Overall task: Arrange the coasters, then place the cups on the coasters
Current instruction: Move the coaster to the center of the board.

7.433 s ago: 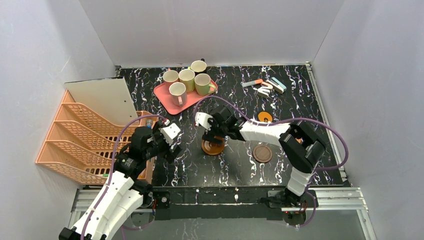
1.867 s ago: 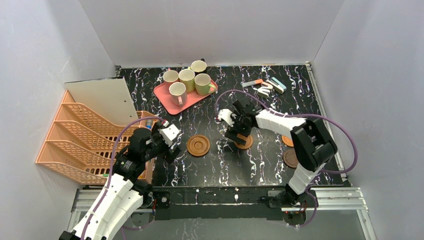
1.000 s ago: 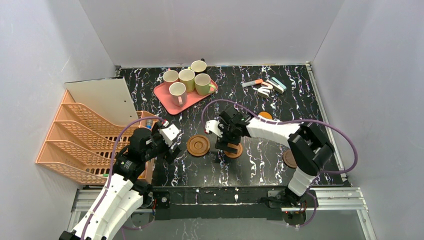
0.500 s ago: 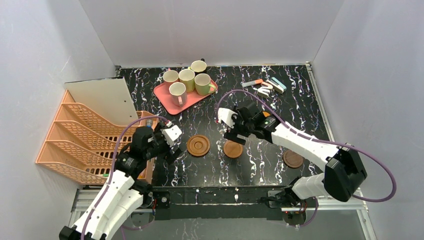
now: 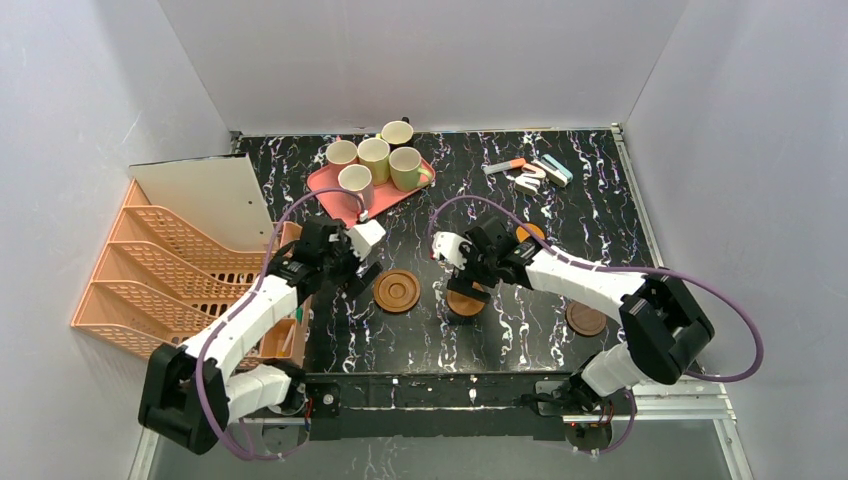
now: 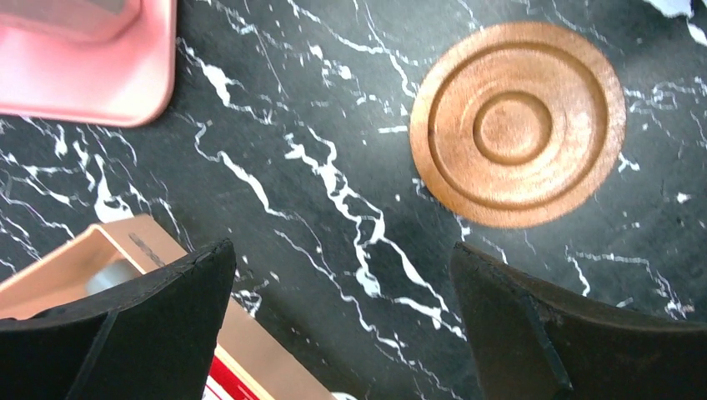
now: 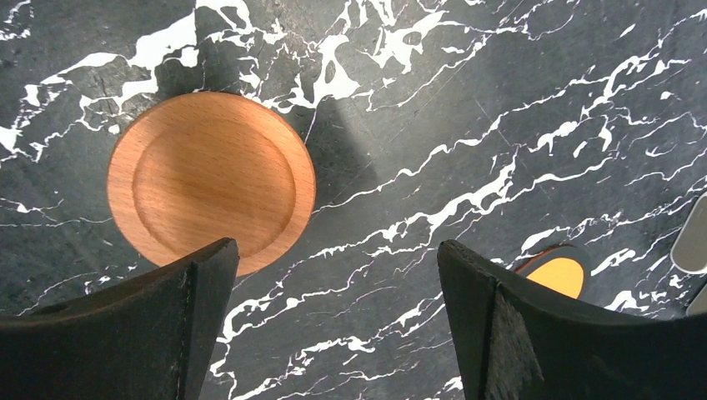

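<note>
Several cups stand on a pink tray at the back of the table. A ringed brown coaster lies front centre. My left gripper hovers open just left of it, over bare marble. A plain light coaster lies to the right of the ringed one. My right gripper hangs open above its far edge, holding nothing. A dark coaster lies front right. An orange coaster peeks out behind the right arm.
Orange file racks and a white board fill the left side. A tan box sits under the left arm. The pink tray's corner shows beside the left gripper. Small stationery items lie at the back right.
My left arm has reached forward and to the right, from beside the file racks to next to the ringed coaster. The right gripper has lifted off the plain coaster, and its elbow has swung.
</note>
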Motion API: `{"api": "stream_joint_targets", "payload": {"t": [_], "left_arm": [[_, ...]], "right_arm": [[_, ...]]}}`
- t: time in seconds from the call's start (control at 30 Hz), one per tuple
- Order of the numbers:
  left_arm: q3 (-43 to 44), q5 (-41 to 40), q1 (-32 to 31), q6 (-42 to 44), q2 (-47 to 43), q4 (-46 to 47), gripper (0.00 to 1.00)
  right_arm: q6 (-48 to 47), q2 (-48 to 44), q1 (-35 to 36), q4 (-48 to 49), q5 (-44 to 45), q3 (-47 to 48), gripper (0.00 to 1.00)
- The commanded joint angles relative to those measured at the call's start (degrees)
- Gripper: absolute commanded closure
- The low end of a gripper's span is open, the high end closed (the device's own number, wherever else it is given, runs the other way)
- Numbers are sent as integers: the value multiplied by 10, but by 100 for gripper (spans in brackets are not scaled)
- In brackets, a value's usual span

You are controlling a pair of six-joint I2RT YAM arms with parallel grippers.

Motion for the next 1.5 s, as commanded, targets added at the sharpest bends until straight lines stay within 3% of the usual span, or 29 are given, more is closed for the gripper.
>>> {"api": "stream_joint_targets", "payload": {"t": [0.0, 0.17, 0.47, 0.97, 1.47], "left_arm": [[39, -70, -47, -14, 38, 44, 2], [27, -199, -143, -5, 84, 94, 2], [26, -310, -196, 3, 164, 135, 2], [-8, -409, -206, 13, 224, 219, 2], [13, -475, -200, 30, 286, 269, 2]], "right_arm": [[7, 13, 3, 41, 10, -9, 1], [3, 24, 3, 55, 21, -17, 1], [-9, -7, 3, 76, 36, -34, 1], [-5, -4, 3, 71, -11, -33, 1], [6, 32, 10, 77, -47, -28, 1]]}}
